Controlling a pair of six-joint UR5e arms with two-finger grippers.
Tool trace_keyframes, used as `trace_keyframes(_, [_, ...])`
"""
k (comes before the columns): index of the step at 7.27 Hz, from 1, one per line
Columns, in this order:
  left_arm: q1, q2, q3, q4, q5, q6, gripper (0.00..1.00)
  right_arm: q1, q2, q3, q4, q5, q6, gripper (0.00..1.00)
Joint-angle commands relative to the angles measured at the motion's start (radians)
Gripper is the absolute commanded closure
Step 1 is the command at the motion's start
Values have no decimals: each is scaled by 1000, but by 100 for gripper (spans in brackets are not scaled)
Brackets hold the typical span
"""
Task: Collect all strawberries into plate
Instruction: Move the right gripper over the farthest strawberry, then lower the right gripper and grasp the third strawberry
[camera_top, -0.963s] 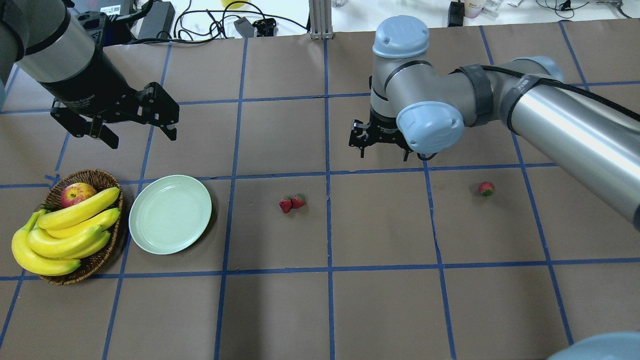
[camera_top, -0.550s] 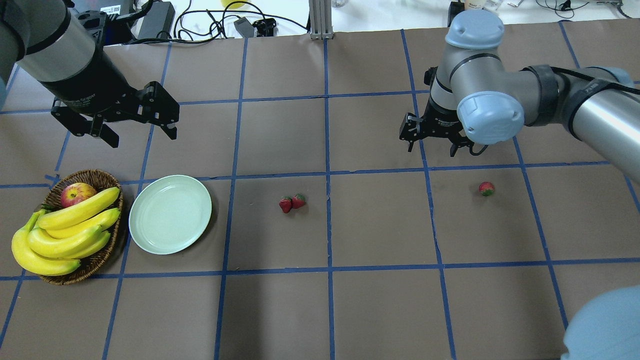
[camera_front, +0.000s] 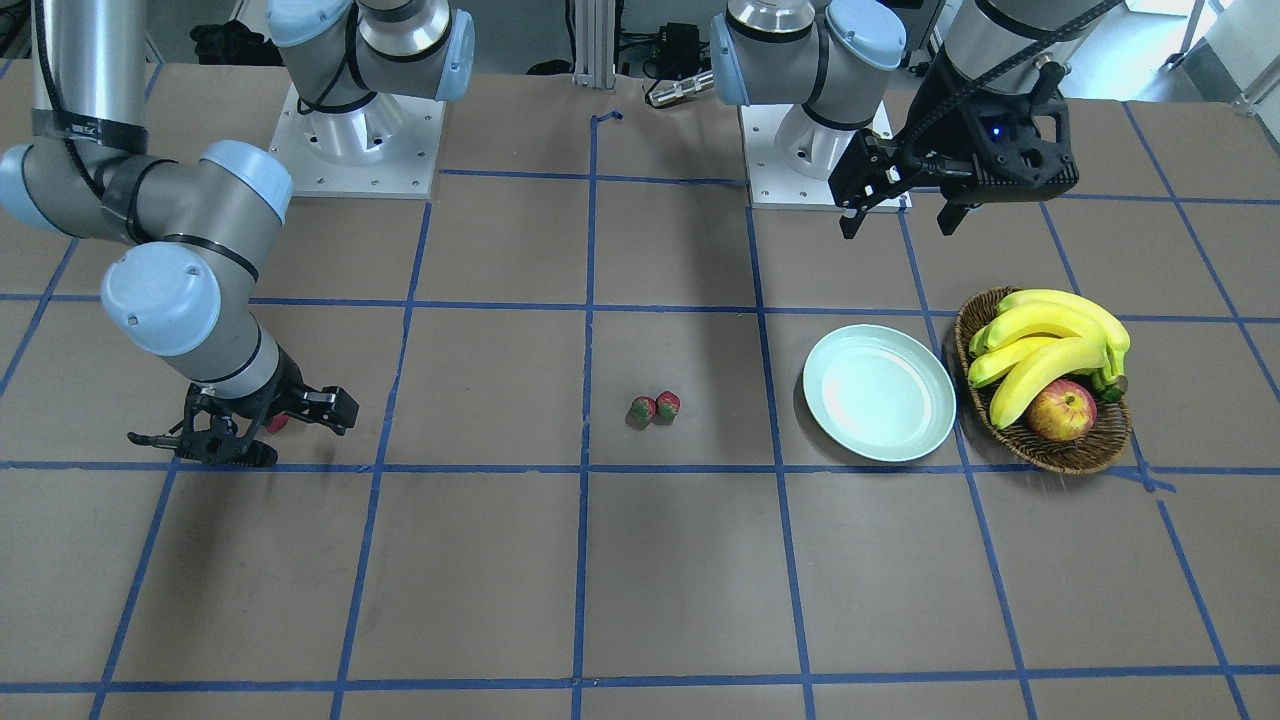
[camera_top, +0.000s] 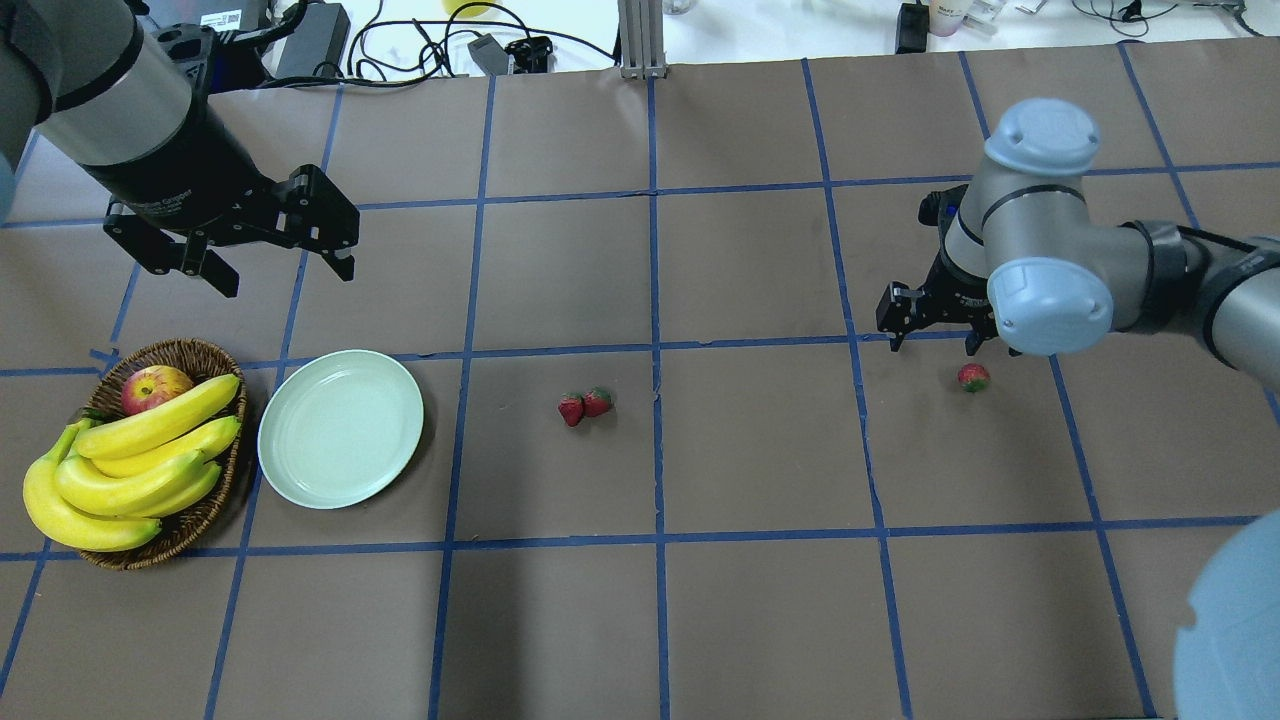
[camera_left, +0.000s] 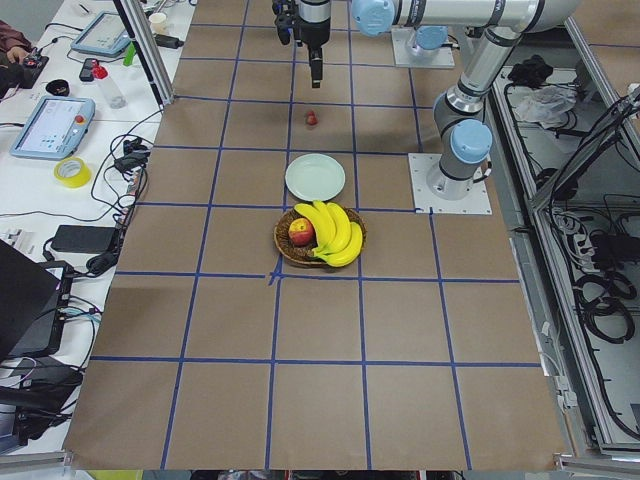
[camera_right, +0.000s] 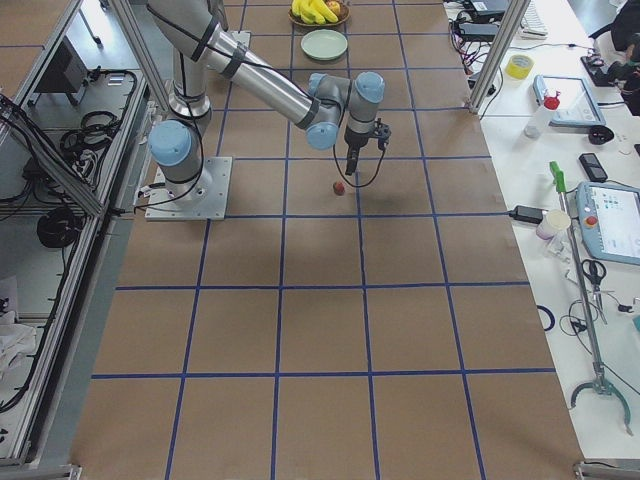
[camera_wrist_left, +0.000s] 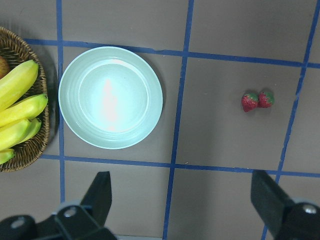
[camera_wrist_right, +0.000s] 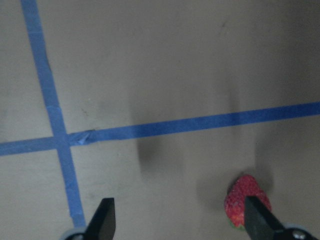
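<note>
Two strawberries (camera_top: 583, 406) lie touching near the table's middle, also in the left wrist view (camera_wrist_left: 258, 100) and front view (camera_front: 655, 407). A third strawberry (camera_top: 973, 377) lies alone on the right. My right gripper (camera_top: 932, 343) hangs open, low over the table, just beyond that strawberry and slightly left of it. In the right wrist view this strawberry (camera_wrist_right: 247, 200) sits by the right fingertip (camera_wrist_right: 255, 216), not between the jaws. The pale green plate (camera_top: 340, 428) is bare. My left gripper (camera_top: 285, 275) is held open, high behind the plate.
A wicker basket (camera_top: 190, 350) with bananas (camera_top: 140, 450) and an apple (camera_top: 155, 388) stands left of the plate, almost touching it. Cables and devices (camera_top: 400, 40) lie along the far table edge. Blue tape lines grid the brown tabletop.
My right arm has swung rightwards and towards the near side, bringing its open gripper down beside the lone strawberry. The left arm, plate and strawberries have not moved.
</note>
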Motion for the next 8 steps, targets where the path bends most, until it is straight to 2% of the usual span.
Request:
trace_keyframes(1, [0,-4,1,2,1,-1,0,-17,-9,86,-148,-66,-56,9])
trace_keyframes(5, [-2,-3,-1,5,-1,-1,0,-64,-9,80,-138,-57,-110,9])
trace_keyframes(6, [0,-7,-1,6,1,1,0,-83,-9,86,-136,-54,-136,13])
trace_keyframes(7, [0,-7,-1,6,1,1,0,-83,-5,121,-141,-51,-137,29])
trace_keyframes(8, [0,-6,-1,5,1,1,0,-83,-3,130,-147,-53,-139,62])
